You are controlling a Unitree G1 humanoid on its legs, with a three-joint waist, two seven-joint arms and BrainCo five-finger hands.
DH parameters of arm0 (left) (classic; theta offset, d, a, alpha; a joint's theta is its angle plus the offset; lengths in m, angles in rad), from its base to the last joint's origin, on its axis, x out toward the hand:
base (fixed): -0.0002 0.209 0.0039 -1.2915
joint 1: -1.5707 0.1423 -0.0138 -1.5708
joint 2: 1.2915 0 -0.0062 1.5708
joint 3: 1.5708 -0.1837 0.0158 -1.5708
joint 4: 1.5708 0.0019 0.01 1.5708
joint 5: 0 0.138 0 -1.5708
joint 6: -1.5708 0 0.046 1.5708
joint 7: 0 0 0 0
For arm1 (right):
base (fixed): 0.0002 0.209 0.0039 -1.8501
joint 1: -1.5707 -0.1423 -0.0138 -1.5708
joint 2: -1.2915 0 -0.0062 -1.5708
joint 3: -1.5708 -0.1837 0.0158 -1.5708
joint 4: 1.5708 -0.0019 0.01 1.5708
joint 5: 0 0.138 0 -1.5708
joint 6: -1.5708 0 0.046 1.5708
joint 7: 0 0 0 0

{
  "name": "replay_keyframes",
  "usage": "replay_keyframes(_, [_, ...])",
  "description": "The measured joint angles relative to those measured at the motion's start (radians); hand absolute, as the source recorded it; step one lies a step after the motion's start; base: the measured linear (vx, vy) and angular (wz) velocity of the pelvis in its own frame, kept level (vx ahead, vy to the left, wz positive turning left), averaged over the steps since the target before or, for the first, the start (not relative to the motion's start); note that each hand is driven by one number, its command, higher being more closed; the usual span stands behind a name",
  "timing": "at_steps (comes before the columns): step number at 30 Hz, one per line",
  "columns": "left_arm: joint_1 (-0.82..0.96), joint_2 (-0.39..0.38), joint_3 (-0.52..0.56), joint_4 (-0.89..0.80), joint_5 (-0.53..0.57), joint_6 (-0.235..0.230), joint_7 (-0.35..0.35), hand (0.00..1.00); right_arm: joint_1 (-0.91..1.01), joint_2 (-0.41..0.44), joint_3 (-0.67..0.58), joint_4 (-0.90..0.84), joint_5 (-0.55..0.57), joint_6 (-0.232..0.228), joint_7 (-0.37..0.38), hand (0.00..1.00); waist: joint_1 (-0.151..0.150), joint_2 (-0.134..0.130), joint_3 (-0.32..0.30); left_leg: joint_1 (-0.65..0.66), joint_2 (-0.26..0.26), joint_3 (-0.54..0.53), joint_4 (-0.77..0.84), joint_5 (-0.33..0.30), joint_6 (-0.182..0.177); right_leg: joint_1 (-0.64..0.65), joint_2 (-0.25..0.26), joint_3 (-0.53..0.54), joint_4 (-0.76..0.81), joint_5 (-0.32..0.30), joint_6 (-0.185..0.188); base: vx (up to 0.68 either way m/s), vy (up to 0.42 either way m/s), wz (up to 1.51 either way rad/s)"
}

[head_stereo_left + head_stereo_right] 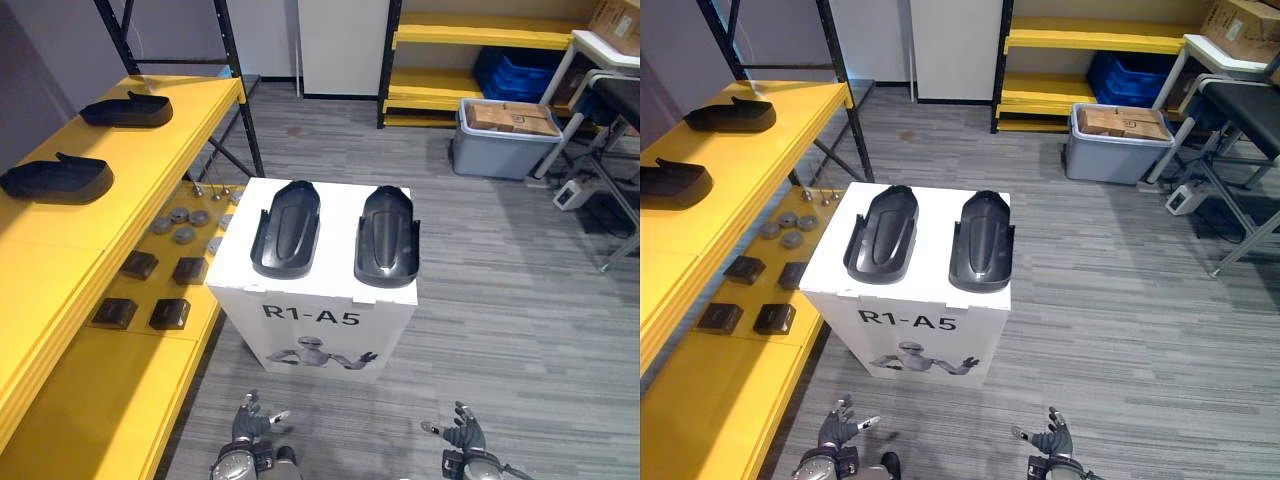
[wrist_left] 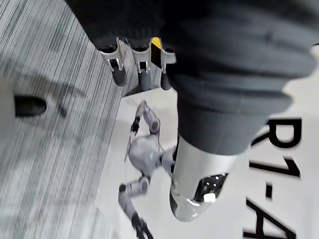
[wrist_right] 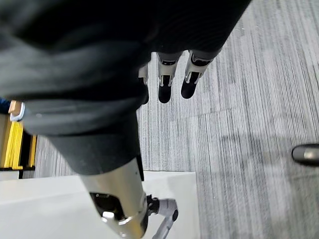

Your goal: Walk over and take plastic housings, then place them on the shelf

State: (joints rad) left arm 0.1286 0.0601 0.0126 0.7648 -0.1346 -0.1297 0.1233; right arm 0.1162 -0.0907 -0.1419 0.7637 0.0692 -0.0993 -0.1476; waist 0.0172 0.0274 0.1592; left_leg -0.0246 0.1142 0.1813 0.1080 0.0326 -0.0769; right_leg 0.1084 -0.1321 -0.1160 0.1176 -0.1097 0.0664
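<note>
Left housing [image 1: 287,228] and right housing [image 1: 388,236] lie side by side, apart, atop white box [image 1: 310,330] ahead. Far shelf housing [image 1: 127,109] and near shelf housing [image 1: 57,178] sit on yellow shelf [image 1: 70,250] at left. Grey discs [image 1: 180,222], black blocks [image 1: 140,265] on lower level. Left hand [image 1: 252,417], right hand [image 1: 463,430] low before box, fingers loosely spread, holding nothing
</note>
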Motion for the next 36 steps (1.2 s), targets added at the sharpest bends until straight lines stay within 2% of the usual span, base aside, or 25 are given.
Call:
replay_keyframes(3, [0.013,0.028,0.001,0.002,0.001,0.0,-0.001,0.0,0.002,0.001,-0.021,-0.021,0.0,0.0,0.0,0.0,0.0,-0.003,-0.002,0.032,-0.022,0.012,-0.056,0.019,0.012,0.003,-0.012,0.019,-0.006,0.0,0.017,0.06,0.093,-0.12])
replay_keyframes(6, [0.033,0.045,0.002,-0.001,0.002,0.0,-0.003,0.0,0.025,-0.004,-0.089,-0.149,0.023,0.0,-0.009,0.0,-0.003,-0.009,-0.014,0.053,-0.03,0.019,-0.118,0.044,0.014,-0.005,-0.011,0.024,-0.017,0.001,0.021,0.04,0.034,-0.06])
replay_keyframes(12, [0.082,0.055,0.002,-0.03,0.004,-0.001,-0.011,0.0,0.043,-0.072,-0.191,-0.443,0.025,-0.002,-0.037,0.0,-0.004,-0.038,-0.035,0.055,-0.037,0.025,-0.163,0.056,0.013,-0.025,-0.009,0.034,-0.025,0.003,0.023,0.05,0.014,-0.04])
replay_keyframes(20, [0.121,0.065,0.001,-0.036,0.006,-0.005,-0.028,0.0,-0.069,-0.157,-0.206,-0.64,-0.013,-0.026,-0.069,0.0,-0.003,-0.044,-0.044,0.049,-0.041,0.032,-0.179,0.058,0.015,-0.041,-0.01,0.045,-0.029,0.005,0.026,0.02,0.009,-0.03])
replay_keyframes(24, [0.129,0.065,-0.004,-0.032,0.02,-0.007,-0.045,0.0,-0.226,-0.228,-0.089,-0.631,-0.039,-0.04,-0.097,0.0,0.0,-0.043,-0.045,0.042,-0.043,0.026,-0.192,0.067,0.023,-0.052,-0.01,0.042,-0.029,0.006,0.027,-0.01,0.001,0.01])
replay_keyframes(27, [0.125,0.067,-0.012,-0.029,0.02,-0.014,-0.045,0.0,-0.31,-0.228,-0.03,-0.587,-0.039,-0.045,-0.108,0.0,0.001,-0.043,-0.045,0.024,-0.046,0.007,-0.193,0.075,0.027,-0.057,-0.011,0.022,-0.029,0.007,0.027,-0.02,-0.002,0.18])
replay_keyframes(30, [0.117,0.067,-0.023,-0.029,0.019,-0.018,-0.044,0.0,-0.408,-0.227,0.026,-0.47,-0.046,-0.043,-0.111,0.0,0.025,-0.042,-0.044,0.016,-0.046,-0.003,-0.194,0.08,0.029,-0.058,-0.011,0.012,-0.031,0.007,0.026,-0.04,0.0,0.21])
replay_keyframes(31, [0.1,0.063,-0.04,-0.031,0.001,-0.03,-0.038,0.0,-0.547,-0.209,0.082,-0.324,-0.118,-0.013,-0.145,0.0,0.05,-0.025,-0.011,0.0,-0.049,-0.029,-0.195,0.091,0.029,-0.056,-0.011,-0.015,-0.04,0.013,0.021,-0.07,0.005,0.32])
replay_keyframes(36, [0.1,0.063,-0.041,-0.033,-0.001,-0.037,-0.033,0.0,-0.602,-0.19,0.079,-0.244,-0.136,0.004,-0.159,0.0,0.047,-0.019,0.005,-0.014,-0.05,-0.049,-0.195,0.098,0.027,-0.055,-0.011,-0.039,-0.045,0.013,0.021,-0.01,0.001,0.16])
